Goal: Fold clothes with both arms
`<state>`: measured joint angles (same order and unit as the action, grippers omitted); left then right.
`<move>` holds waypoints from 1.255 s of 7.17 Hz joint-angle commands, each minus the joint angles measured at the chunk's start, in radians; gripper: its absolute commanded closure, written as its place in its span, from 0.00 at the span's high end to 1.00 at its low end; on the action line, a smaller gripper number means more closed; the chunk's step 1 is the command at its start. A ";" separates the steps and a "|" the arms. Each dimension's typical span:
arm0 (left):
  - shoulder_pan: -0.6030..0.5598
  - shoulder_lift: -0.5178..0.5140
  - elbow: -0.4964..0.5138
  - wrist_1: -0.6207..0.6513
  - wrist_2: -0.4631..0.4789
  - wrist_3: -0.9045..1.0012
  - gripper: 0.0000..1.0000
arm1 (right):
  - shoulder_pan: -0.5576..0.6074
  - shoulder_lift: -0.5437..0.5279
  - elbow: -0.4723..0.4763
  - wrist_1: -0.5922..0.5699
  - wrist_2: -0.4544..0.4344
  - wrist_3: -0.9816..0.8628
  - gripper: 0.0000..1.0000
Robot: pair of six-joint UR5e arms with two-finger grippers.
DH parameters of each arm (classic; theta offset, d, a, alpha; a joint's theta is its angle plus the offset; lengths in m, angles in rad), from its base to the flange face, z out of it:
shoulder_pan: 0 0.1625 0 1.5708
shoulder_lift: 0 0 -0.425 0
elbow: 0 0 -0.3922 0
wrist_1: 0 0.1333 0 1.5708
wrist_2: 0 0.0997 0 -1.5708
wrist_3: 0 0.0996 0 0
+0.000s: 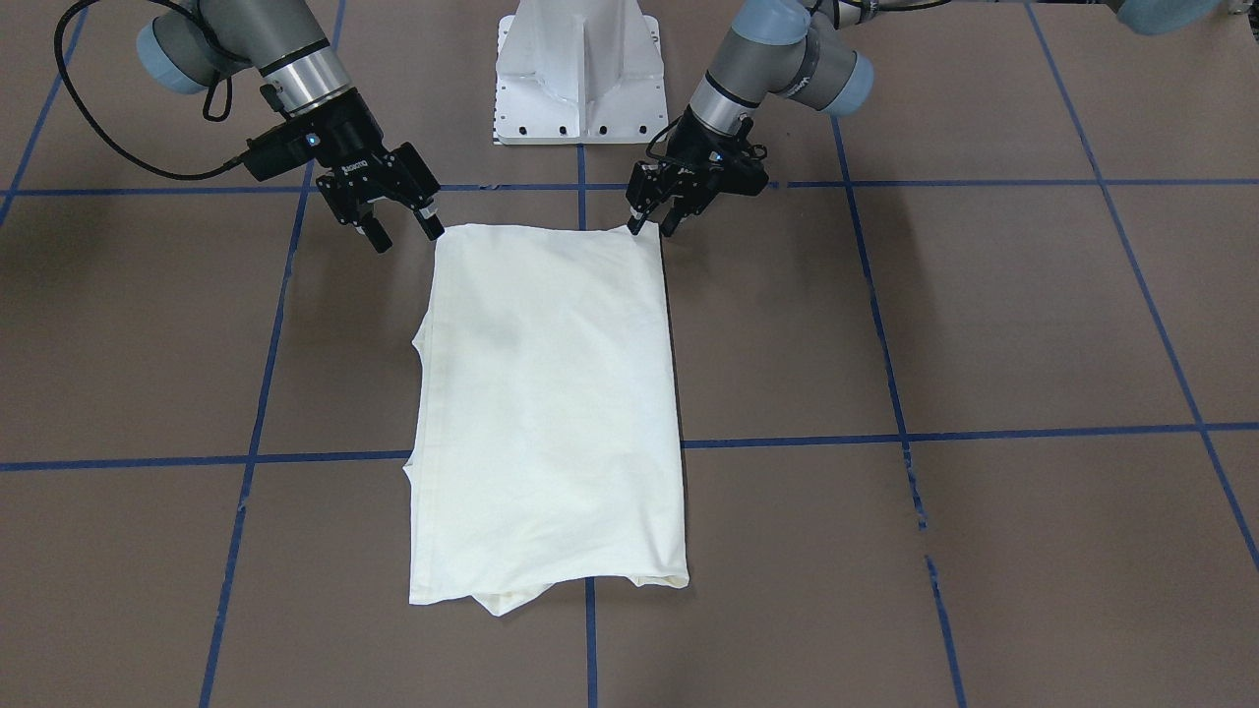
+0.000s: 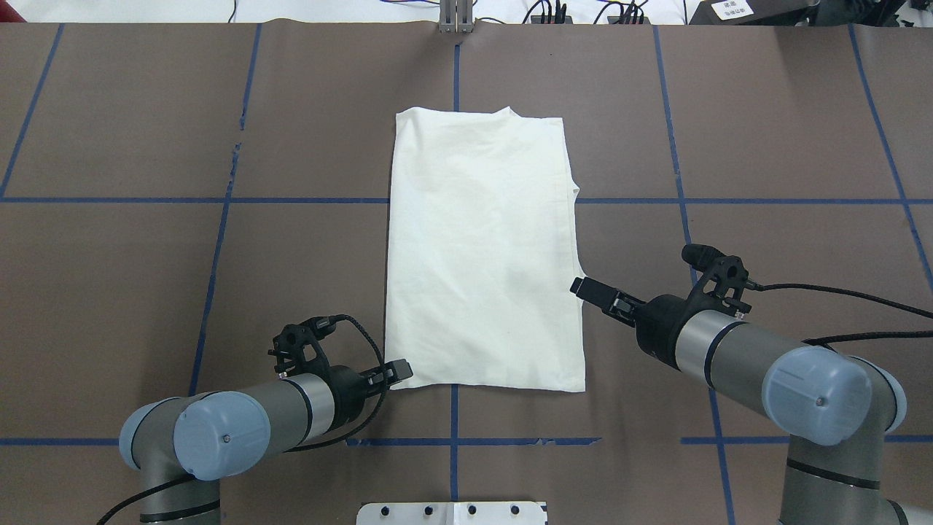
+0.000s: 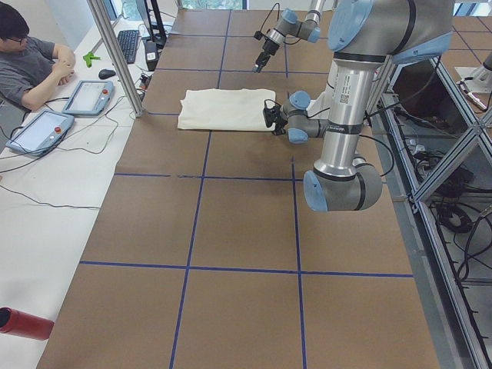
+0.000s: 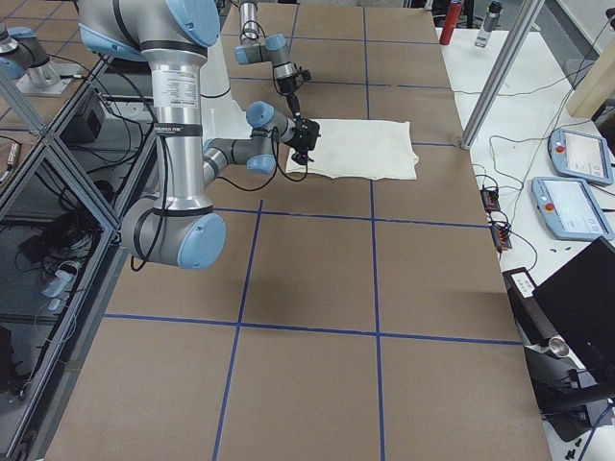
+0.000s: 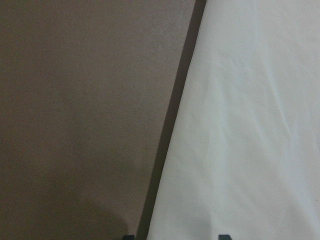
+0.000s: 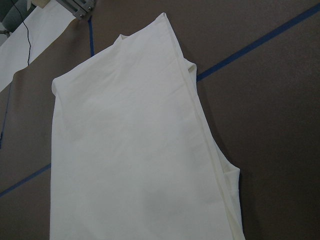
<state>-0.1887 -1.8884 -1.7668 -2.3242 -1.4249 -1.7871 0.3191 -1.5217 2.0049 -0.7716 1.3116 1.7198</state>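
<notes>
Shirt: only the plain top layer shows. The lower layers are covered, except a crumpled bit sticking out toward the operator-side edge of the bench and more along the long side by the right gripper.

Left gripper, at the shirt's corner nearest the pedestal: contact with the cloth cannot be judged.

Left wrist view: soft focus, only two dark fingertip ends show at the bottom edge. The shirt is cut by the top, right and bottom edges.

Right wrist view: shirt's near end is cut off by the bottom edge.

Overhead: left gripper mostly in view; pedestal cut by the bottom edge.

Side views: grippers too small to read.
</notes>
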 commanded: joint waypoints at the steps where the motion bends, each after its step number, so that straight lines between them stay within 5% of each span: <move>1: 0.002 -0.006 0.000 0.000 0.000 0.000 0.63 | 0.000 0.000 0.000 0.000 -0.002 0.003 1.00; 7: 0.003 -0.008 0.001 0.000 0.004 -0.003 0.50 | -0.002 0.000 -0.002 0.000 -0.002 0.014 1.00; 8: 0.003 -0.005 0.001 -0.001 0.004 -0.003 0.10 | -0.002 0.000 -0.002 0.000 -0.002 0.014 1.00; 9: 0.005 0.000 0.000 0.000 0.006 0.005 0.00 | -0.002 0.001 -0.012 0.000 -0.002 0.014 1.00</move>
<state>-0.1851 -1.8928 -1.7659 -2.3246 -1.4203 -1.7884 0.3176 -1.5213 2.0006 -0.7716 1.3100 1.7332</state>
